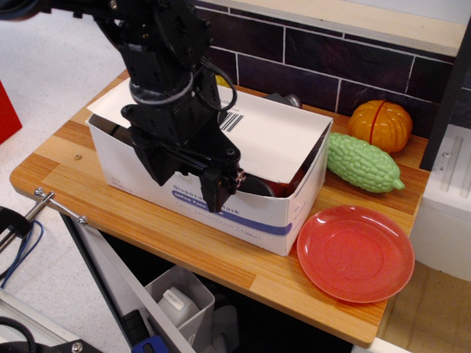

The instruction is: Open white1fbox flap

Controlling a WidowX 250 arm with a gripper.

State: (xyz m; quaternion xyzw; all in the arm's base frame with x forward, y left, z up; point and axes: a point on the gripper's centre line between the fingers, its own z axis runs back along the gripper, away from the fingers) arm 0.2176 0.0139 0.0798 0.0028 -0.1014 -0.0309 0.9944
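Note:
The white1fbox (pixel 283 217) lies long-side toward me on the wooden table, with a blue band and blue text along its front wall. Its flap (pixel 276 140), white with a small black barcode, lies slanted down into the box opening. Dark red contents show under the flap's front edge. My black gripper (pixel 184 190) hangs over the box's front left part and covers much of it. Its two fingers (pixel 215 193) point down, spread apart with nothing between them. One finger sits at the front rim near the flap's edge.
A red plate (pixel 355 253) lies right of the box near the table's front edge. A green bumpy gourd (pixel 362 163) and an orange pumpkin (pixel 380 126) sit behind it by the dark tiled wall. A white appliance (pixel 447 198) stands at the far right.

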